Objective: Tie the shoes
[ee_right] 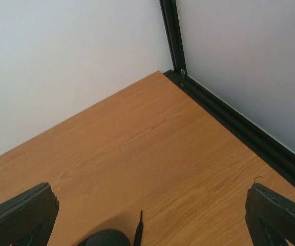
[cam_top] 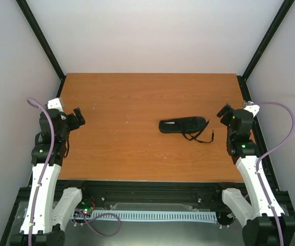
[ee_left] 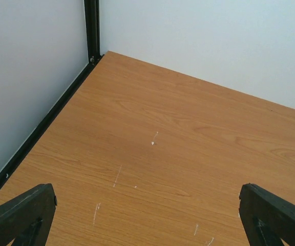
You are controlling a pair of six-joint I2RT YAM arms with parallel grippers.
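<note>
Black shoe (cam_top: pixel 183 125) is laid on the table (cam_top: pixel 127 102), laces (cam_top: pixel 205 136) seemingly loose. Left gripper (cam_top: pixel 79 117) and right gripper (cam_top: pixel 223 113) are held wide open, empty, flanking it, presumably for reaching each lace.

White arms (cam_top: pixel 42 179) with black joints (cam_top: pixel 55 132) trail purple cables (cam_top: pixel 37 104)

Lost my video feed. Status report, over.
Left gripper open, right gripper open, both empty. Shoe on table near right gripper, laces loose. Nothing blocking.
</note>
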